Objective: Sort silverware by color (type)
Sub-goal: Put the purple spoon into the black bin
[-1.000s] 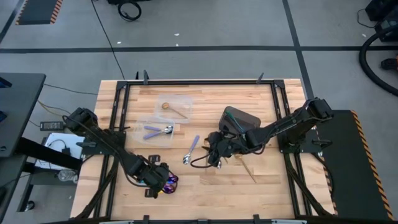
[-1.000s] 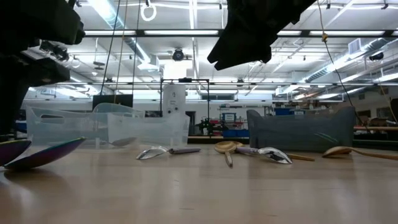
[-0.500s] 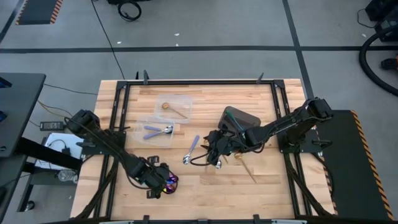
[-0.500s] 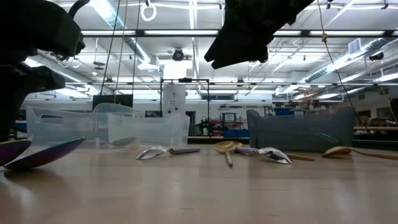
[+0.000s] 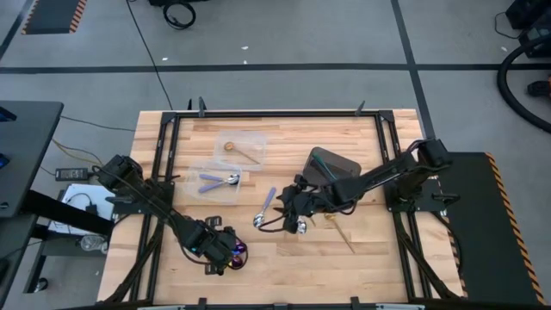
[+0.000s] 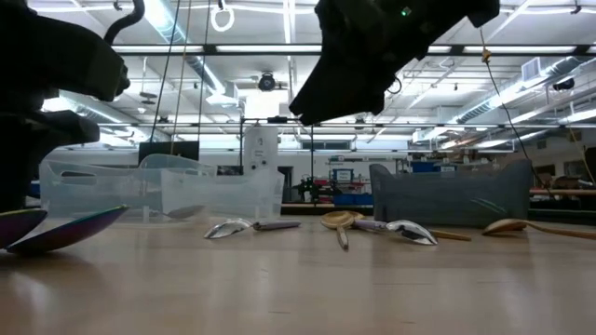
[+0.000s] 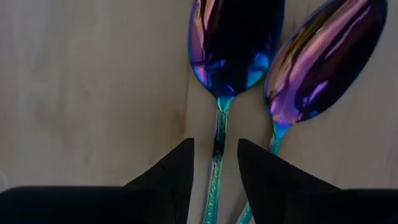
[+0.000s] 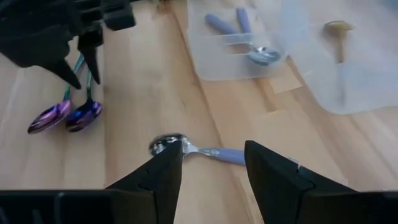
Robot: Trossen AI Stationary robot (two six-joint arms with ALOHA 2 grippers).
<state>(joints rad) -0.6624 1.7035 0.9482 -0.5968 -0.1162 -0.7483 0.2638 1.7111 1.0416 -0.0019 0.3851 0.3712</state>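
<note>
The light wooden surface (image 5: 275,258) stands within a black metal frame (image 5: 164,155) on a grey concrete floor (image 5: 284,34) crossed by dark tape lines (image 5: 411,60). A black cable (image 5: 151,52) trails across the floor. A striped hazard mat (image 5: 53,15) lies at one corner. Beyond the surface, long ceiling strip lights (image 6: 251,48) illuminate a workshop with exposed ducting (image 6: 507,98) and distant equipment racks (image 6: 279,154).

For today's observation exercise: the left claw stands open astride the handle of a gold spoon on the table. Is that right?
Not quite. The left claw does stand open astride a handle, but the left wrist view shows an iridescent blue-purple spoon, not gold, with a second iridescent spoon beside it.
</note>
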